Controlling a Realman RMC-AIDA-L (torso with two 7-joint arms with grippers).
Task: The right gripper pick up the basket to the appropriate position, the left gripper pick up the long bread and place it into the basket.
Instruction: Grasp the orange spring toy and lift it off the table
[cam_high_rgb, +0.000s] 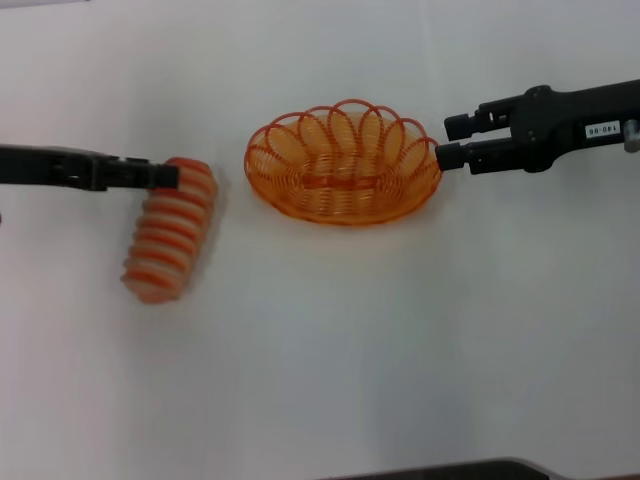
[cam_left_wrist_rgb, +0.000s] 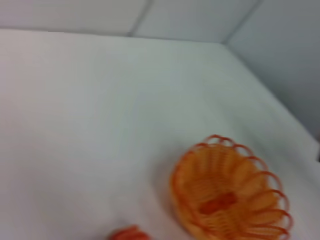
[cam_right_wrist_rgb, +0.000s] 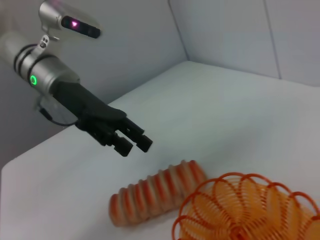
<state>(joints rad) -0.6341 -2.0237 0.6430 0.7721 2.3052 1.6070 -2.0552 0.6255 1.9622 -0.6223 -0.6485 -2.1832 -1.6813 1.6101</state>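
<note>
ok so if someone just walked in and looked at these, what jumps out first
The orange wire basket stands out first, sitting empty in the middle of the white table. Next comes the striped long bread, lying apart from it on the robot's left. A black pincer comes at each: the left pincer open above the bread's far end, the right pincer open by the basket's rim on the robot's right.

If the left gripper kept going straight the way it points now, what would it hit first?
Probably the long bread: the left gripper points at its far end, though the right wrist view suggests the gripper is above it, so it might pass over toward the basket.
</note>
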